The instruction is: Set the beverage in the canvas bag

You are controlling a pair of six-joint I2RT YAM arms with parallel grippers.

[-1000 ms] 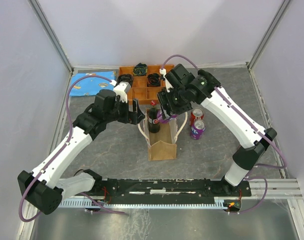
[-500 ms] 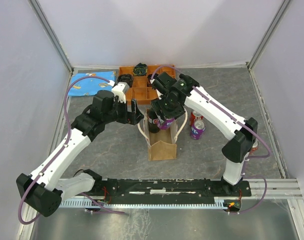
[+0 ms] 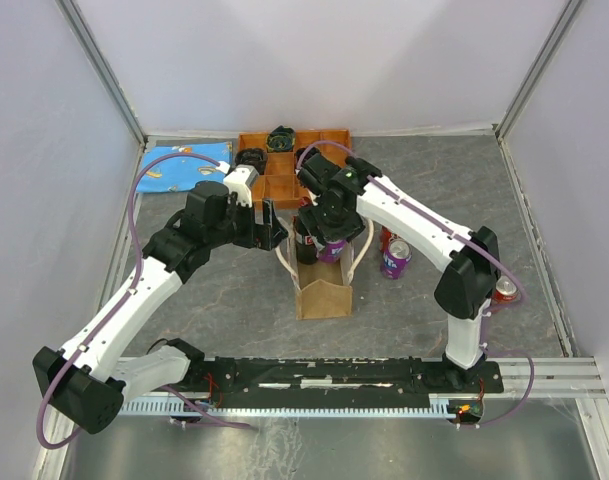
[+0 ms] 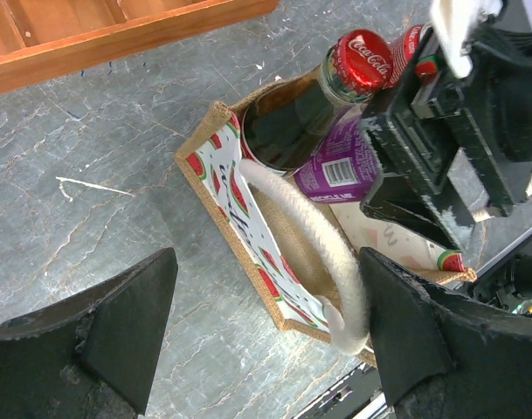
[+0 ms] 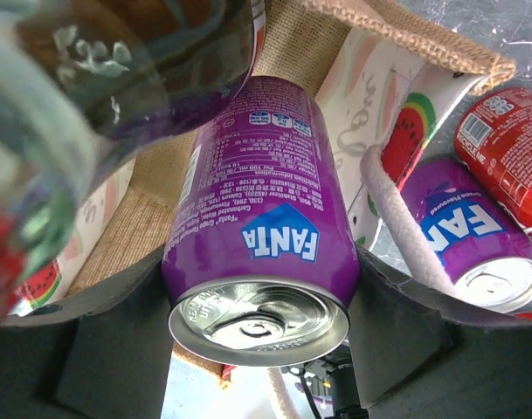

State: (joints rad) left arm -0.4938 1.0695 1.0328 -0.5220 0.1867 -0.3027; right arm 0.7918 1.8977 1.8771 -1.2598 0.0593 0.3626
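**At table centre: purple can entering the tan bag**

Item: small upright tan-brown canvas bag (image 3: 324,296) with watermelon-print lining and white rope handles (image 4: 311,234), standing mid-table on the grey marbled table (image 3: 224,300).

Contents: dark glass cola bottle with red cap (image 4: 293,122), leaning in the far end of the bag.

Beverage: purple Fanta drinks can (image 5: 248,183), tilted, its lower end inside the bag mouth beside the bottle, its top end above the rim.

Right gripper (image 5: 259,279): clamped across the can near its top.

Left gripper (image 4: 266,262): jaws wide apart, holding nothing, hanging on the left side of the bag; one rope handle lies close to a finger, contact not discernible.

Handling note, as judgement: insertion looks partly done. Ease the can down along the free side of the bag, clear of the bottle's shoulder, and bring it nearer upright so it does not wedge. Let go only once it rests low inside. Withdraw straight up, avoiding the handle loops. The bag is light and may tip or slide; the left gripper is well placed to steady it.

Also present: second purple can (image 3: 395,261) and red can (image 3: 393,236), just right of the bag; compartmented wooden tray (image 3: 246,140) at the far edge.
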